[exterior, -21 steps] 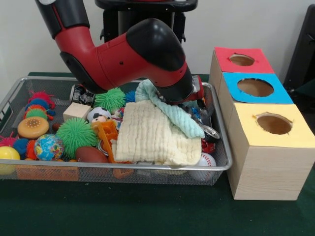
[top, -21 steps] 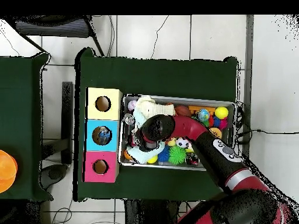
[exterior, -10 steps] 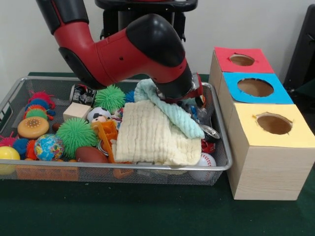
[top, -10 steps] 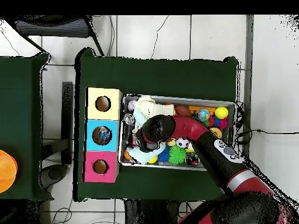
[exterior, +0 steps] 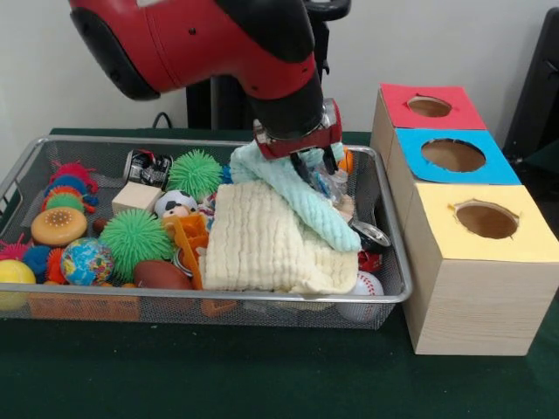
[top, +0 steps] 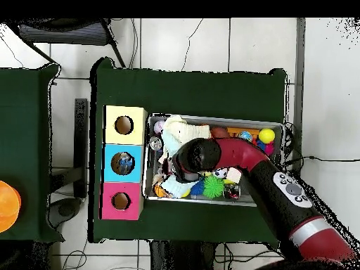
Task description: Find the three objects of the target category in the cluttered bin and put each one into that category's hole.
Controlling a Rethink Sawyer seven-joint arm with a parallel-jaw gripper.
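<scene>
- The gripper (exterior: 320, 166) is seen at the bin's (exterior: 389, 292) back edge, near its box-side end.
- Something small seems held; the grip cannot be told.
- The boxes (exterior: 454, 155) lie just past that end.

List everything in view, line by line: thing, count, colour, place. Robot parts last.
wire bin: 1, silver, on the green table
boxes with holes: 3, red, blue, yellow, in a row beside the bin
thick cloth: 1, cream, folded at the bin's front
thin cloth: 1, mint, draped over the cream one, under the gripper
spiky balls: 2, green, mid bin
globe ball: 1, blue, front edge
soccer ball: 1, black and white, mid bin
baseball: 1, white, front corner by the boxes
football: 1, brown, front edge
wooden block: 1, tan, mid bin
burger toy: 1, tan, far end from the boxes
arm: 1, red and black, above the bin
gripper: 1, low over the cloths; fingers unclear
</scene>
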